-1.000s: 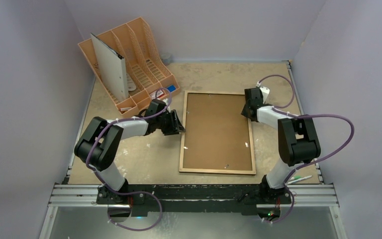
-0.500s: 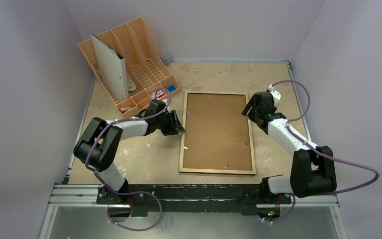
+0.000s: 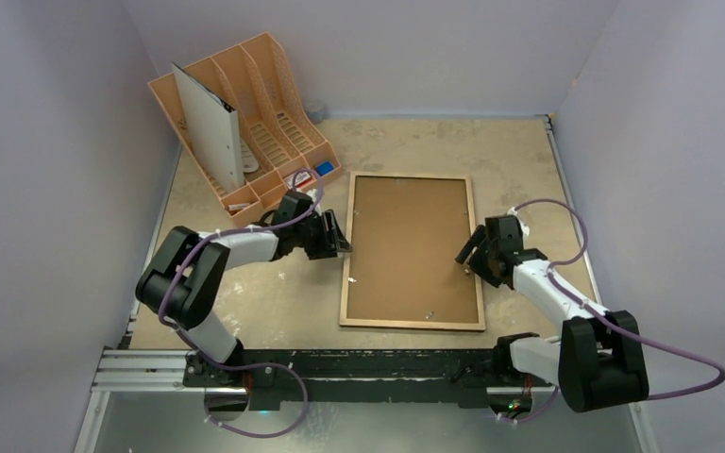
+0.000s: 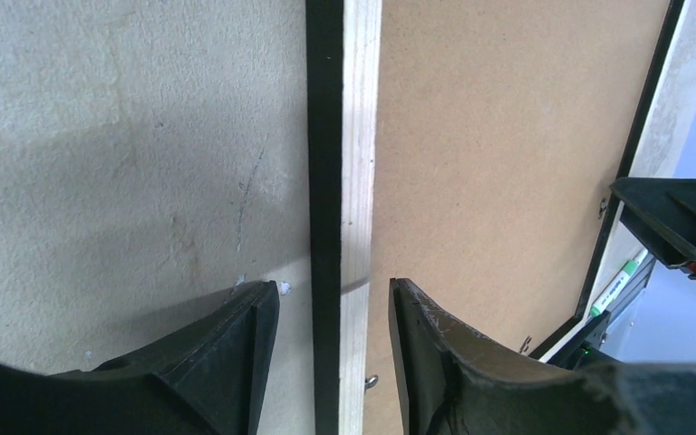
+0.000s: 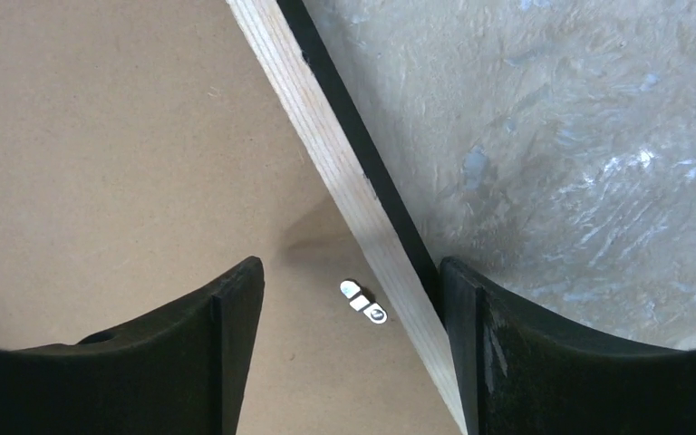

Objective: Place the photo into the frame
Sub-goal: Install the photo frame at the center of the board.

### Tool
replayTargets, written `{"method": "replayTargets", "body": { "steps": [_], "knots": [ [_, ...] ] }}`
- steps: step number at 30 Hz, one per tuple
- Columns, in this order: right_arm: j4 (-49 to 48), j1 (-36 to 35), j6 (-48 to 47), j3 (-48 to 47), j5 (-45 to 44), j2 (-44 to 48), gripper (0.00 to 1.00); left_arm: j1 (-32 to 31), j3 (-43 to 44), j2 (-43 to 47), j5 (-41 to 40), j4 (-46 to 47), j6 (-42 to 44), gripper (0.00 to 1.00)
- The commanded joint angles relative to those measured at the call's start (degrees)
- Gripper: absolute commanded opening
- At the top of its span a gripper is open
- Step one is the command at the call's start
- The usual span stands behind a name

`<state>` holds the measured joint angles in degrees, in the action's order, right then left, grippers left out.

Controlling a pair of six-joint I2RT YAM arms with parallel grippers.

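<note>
The frame (image 3: 413, 324) lies flat mid-table, its light wood rim around a brown backing board (image 3: 411, 250). The photo is hidden. My left gripper (image 3: 343, 241) straddles the left rim. In the left wrist view the gripper (image 4: 333, 294) is open, with a gap between each finger and the black-and-wood rim (image 4: 344, 136). My right gripper (image 3: 467, 260) is at the right rim, nearer the front. In the right wrist view the gripper (image 5: 352, 276) is open, one finger over the board (image 5: 127, 136) and one right beside the rim (image 5: 326, 127). A small metal clip (image 5: 363, 302) lies between the fingers.
An orange file organiser (image 3: 283, 113) stands at the back left with a pale flat panel (image 3: 210, 127) upright in it. Small items, one blue (image 3: 324, 170), lie in its front tray. A green pen (image 3: 566, 338) rests by the right arm's base.
My right gripper opened, left the far end of the right rim and moved along it toward the front. My left gripper stayed at the left rim and opened a little.
</note>
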<state>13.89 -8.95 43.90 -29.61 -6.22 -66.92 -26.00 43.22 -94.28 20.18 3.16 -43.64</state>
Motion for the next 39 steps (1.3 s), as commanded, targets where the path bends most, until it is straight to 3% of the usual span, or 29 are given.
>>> {"method": "replayTargets", "body": {
  "steps": [1,4,9,13,21,39],
  "knots": [
    [-3.3,-0.2,-0.8,2.1,7.5,-0.6,0.71,0.0,0.4,-1.5,0.3,1.2,-0.1,0.51],
    [-5.3,-3.5,-0.2,1.7,9.1,0.0,0.69,0.1,1.5,-1.0,-2.7,-0.1,-0.4,0.5],
    [-6.0,-12.2,3.7,-1.2,4.5,-5.5,0.68,0.5,0.9,2.2,-8.6,-0.4,-2.0,0.5],
    [-3.6,-14.5,4.2,-3.2,-1.8,-8.5,0.66,0.6,0.5,4.3,-12.3,-2.7,-1.7,0.5],
    [4.8,-16.6,5.8,-2.9,-7.9,-5.3,0.66,0.6,-0.9,6.5,-15.6,-5.5,-0.9,0.51],
    [8.1,-17.9,9.2,-5.3,-14.0,-8.4,0.34,0.6,-1.7,6.2,-13.7,-4.1,-0.7,0.51]
  ]
}}
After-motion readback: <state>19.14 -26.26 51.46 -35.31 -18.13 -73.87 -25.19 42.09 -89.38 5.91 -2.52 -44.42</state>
